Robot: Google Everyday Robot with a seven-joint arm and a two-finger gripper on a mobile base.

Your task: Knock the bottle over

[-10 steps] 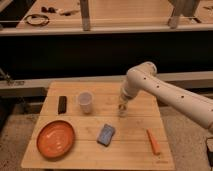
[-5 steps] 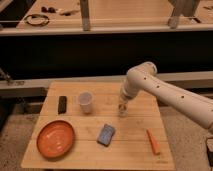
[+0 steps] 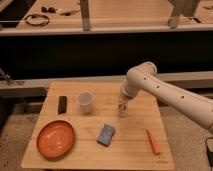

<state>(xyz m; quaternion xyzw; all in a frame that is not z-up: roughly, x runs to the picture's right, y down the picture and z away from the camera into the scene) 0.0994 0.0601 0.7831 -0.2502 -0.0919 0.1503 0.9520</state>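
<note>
Hardly any movement to report since the earlier frames: same arm pose, same layout on the wooden table (image 3: 131, 156). Gripper (image 3: 123, 103) parked to the right of the white cup (image 3: 85, 101), at about the cup's depth on the boards, hanging well above the bare table; whether it touches anything cannot be told from this view. Open or closed: cannot tell from this view. White arm (image 3: 167, 95) reaching in from well to the right of the cup.

Bottle not to be made out; the small pale thing near the cup on its right is the gripper itself.

Progress, as a judgement: approach still to do, contact not possible to judge, the knock-over itself left to do.

Elsewhere, all taken from the cup:
- black block (image 3: 62, 104) just beside it on the left
- orange plate (image 3: 56, 138) in front and to the left
- blue sponge (image 3: 106, 134) in front and slightly right
- orange stick (image 3: 153, 141), perhaps a carrot, well off to the front right

No brand, label or writing legible anywhere, not on the cup either.
</note>
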